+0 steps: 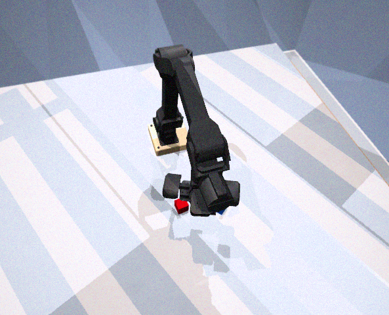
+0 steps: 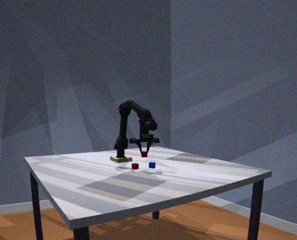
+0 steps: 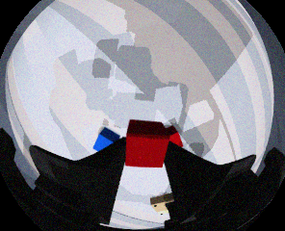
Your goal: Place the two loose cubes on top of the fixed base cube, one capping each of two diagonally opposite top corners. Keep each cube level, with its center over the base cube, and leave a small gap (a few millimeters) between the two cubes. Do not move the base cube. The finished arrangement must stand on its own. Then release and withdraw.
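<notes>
The patterned table [image 2: 96, 191] carried everything, and your arm [image 2: 122, 124] rose from its tan base plate [image 1: 160, 149] and bent forward over the work area. At the end of it, the gripper [image 2: 143, 151] pointed down with its jaws closed on a red cube [image 3: 146, 148]. The exterior view showed that cube hanging clear above the table top, and it looked level in the wrist view.

Below and in front of it, two more cubes sat on the table, near each other but apart: a second red cube [image 2: 134, 165] and a blue cube [image 2: 152, 164]. In the wrist view both peeked out from behind the held cube, one on each side, so you were hovering roughly between them. In the top view the gripper body hid most of the blue cube.

As for progress, I judge you were early in the job. One loose cube was picked and lifted, but nothing rested on top of any other cube. I could not tell from these views which resting cube was the fixed base. You had yet to set the held cube over one top corner, let go, fetch the other loose cube, cap the opposite corner with a small gap, and withdraw.
</notes>
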